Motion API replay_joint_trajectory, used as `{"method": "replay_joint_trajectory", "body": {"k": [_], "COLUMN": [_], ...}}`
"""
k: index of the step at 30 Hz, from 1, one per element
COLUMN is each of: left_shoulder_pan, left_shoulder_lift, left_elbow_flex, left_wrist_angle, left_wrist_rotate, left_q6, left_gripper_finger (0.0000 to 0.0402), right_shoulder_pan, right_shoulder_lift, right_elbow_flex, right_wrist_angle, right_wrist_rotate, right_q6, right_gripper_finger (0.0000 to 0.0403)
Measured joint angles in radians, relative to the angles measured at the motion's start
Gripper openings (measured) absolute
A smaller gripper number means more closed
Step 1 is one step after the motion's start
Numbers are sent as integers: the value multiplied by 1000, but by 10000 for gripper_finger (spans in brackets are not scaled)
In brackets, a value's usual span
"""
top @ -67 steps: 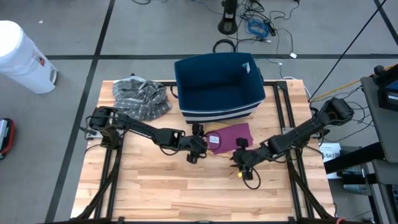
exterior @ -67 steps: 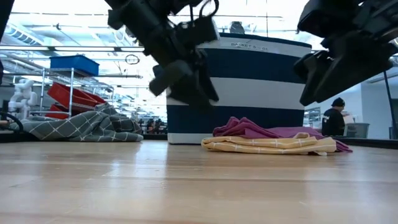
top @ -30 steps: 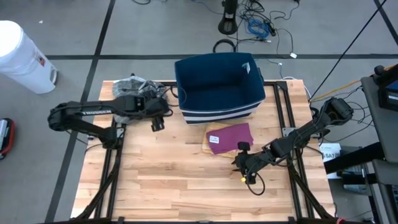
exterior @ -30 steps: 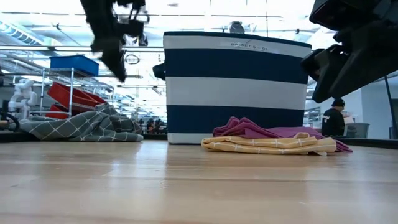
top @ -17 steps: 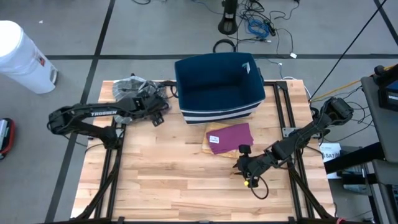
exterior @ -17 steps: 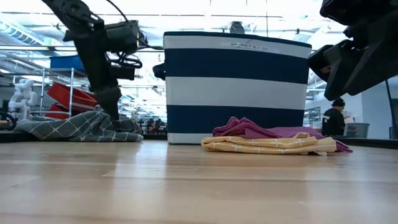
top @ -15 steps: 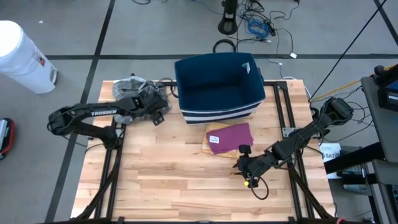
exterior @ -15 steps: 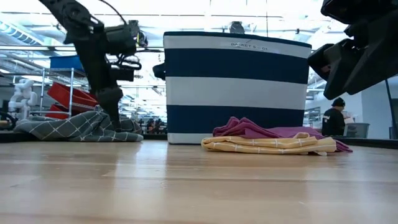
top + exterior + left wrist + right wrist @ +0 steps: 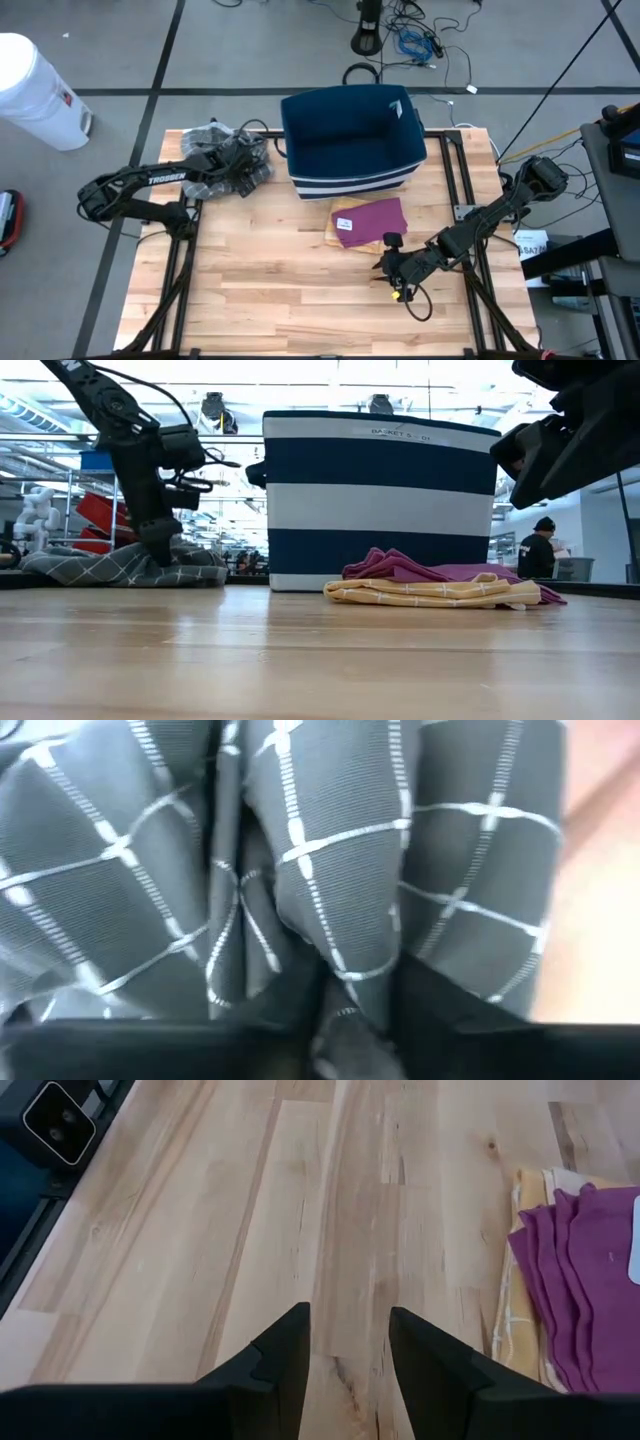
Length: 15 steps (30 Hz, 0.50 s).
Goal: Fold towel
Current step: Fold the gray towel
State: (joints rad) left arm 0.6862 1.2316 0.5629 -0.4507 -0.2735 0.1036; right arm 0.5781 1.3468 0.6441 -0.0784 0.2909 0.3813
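grey checked towel (image 9: 228,158) lies crumpled at the desk's (image 9: 260,290) far left corner, beside the striped basket (image 9: 350,140). left tool (image 9: 243,170) is down in it, fingers pinching a fold. grabbing several layers could lift a knot rather than an edge. right tool (image 9: 388,268) hangs parted and empty near the folded purple (image 9: 370,218) and yellow towels (image 9: 430,594).

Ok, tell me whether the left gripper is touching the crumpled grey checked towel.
Touching. In the left wrist view the grey checked towel bunches right against the left gripper, with a fold pinched between its fingers; the low view shows that gripper pressed down into the heap.
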Motion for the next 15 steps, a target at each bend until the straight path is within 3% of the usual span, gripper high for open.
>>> {"method": "replay_joint_trajectory", "body": {"k": [3,10,15], "left_shoulder_pan": [-23,-116,-240], "left_shoulder_lift": [0,-17,-104], "left_elbow_flex": [0,1,38], "left_wrist_angle": [0,-3,-59], "left_wrist_rotate": [35,54,84], "left_q6": [14,-11,-85], "left_gripper_finger": [21,5,4], "right_shoulder_pan": [0,0,0], "right_shoulder_lift": [0,0,0], "right_elbow_flex": [0,0,0], "right_wrist_angle": [0,0,0], "right_wrist_rotate": [0,0,0], "right_q6": [0,18,28], "right_gripper_finger": [125,125,125]}}
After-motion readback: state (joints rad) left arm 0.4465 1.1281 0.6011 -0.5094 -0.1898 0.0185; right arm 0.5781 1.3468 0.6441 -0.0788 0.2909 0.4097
